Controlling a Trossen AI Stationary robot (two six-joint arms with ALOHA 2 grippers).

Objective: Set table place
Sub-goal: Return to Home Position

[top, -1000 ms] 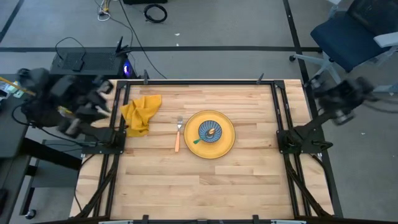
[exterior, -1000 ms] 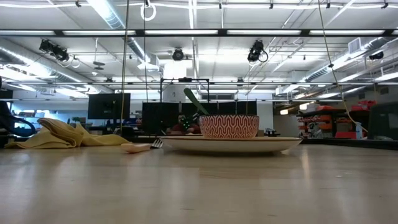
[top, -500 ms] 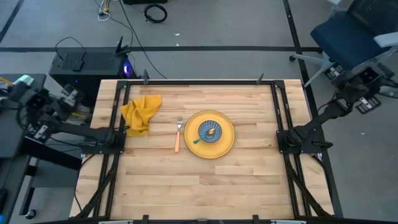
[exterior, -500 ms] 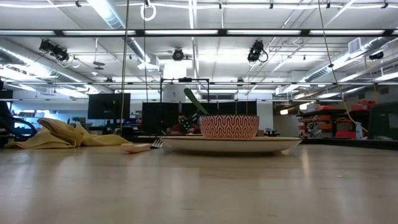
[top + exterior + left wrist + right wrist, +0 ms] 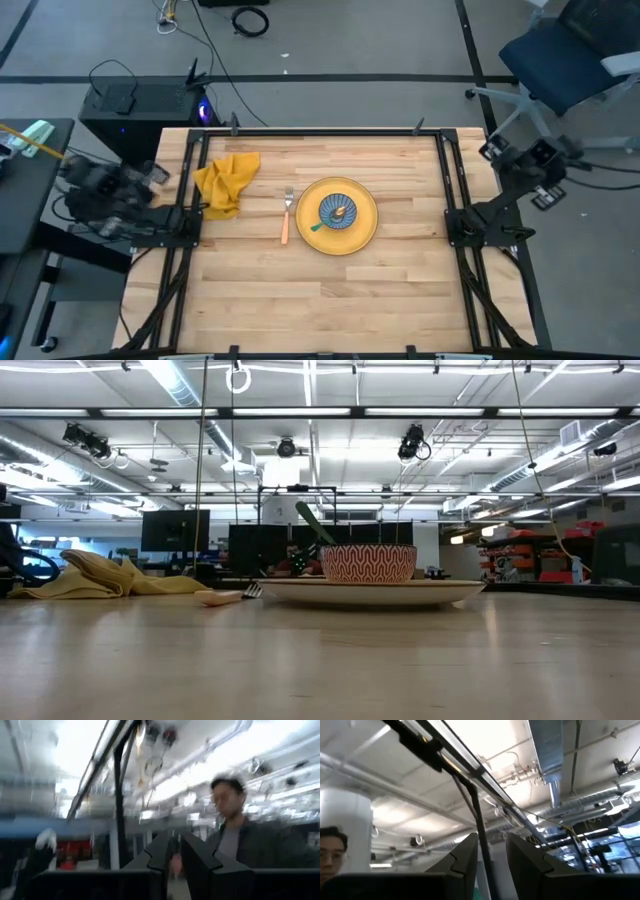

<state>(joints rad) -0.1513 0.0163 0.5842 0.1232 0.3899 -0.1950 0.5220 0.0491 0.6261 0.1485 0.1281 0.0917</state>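
On the wooden table [image 5: 320,290] lies a yellow plate [image 5: 365,235] with a blue patterned bowl [image 5: 337,211] on it. A green-handled spoon [image 5: 310,520] leans in the bowl. A fork [image 5: 287,215] lies flat to the plate's left, and a crumpled yellow napkin [image 5: 226,182] sits by the far left corner. My left gripper [image 5: 175,840] is off the table's left edge, tilted upward, its fingers a narrow gap apart with nothing between. My right gripper [image 5: 492,845] is off the right edge, tilted upward and open.
Black frame rails [image 5: 190,200] run along the table's left and right edges, with the arm bases [image 5: 480,225] on them. A black box [image 5: 135,100] and cables lie on the floor beyond the far edge, and a blue chair [image 5: 580,50] stands at the far right. A person [image 5: 230,820] stands in the room.
My left arm has sunk and folded in beside the table's left edge, its gripper tipping further upward. My right arm has swung out and back beside the right edge. Plate, bowl, fork and napkin have stayed where they were.
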